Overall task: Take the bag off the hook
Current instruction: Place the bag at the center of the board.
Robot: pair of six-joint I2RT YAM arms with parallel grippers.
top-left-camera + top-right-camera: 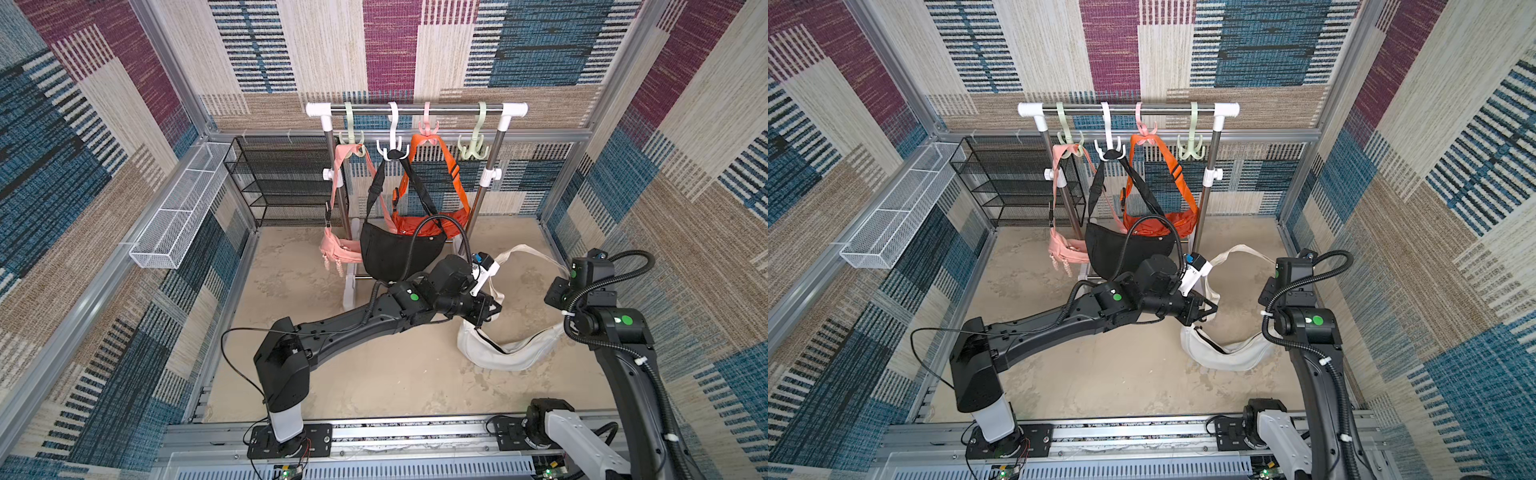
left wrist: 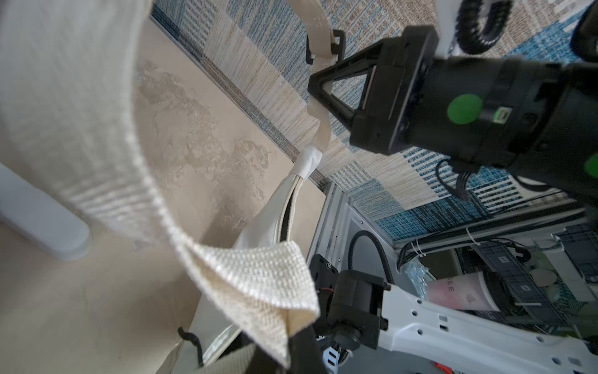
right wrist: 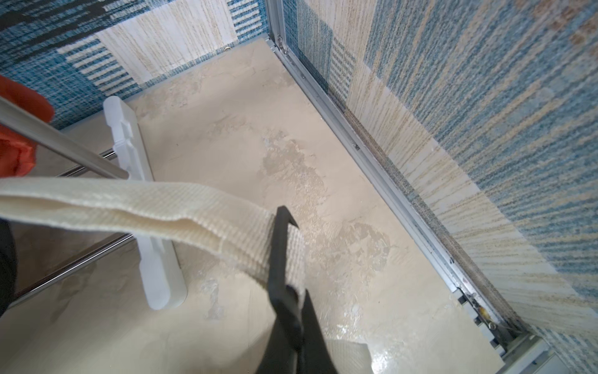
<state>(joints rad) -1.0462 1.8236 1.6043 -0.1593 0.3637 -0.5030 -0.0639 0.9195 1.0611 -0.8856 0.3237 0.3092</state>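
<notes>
- Left end effector [image 1: 492, 311] and right end effector [image 2: 318, 85] each clamp, fully closed, the strap [image 3: 129, 207] of the white bag [image 1: 490, 357].
- Bag is lower right of centre, already off the hook: lower strap slowly, release together.

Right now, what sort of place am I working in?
Most likely a robot test cell dressed as a closet corner: a clothes rail with hooks and hanging bags, a black mesh shelf rack beside it, carpet-patterned wall panels in an aluminium frame. The white bag is already off, held up by its strap.

Bright, even light (near straps blurred)
</notes>
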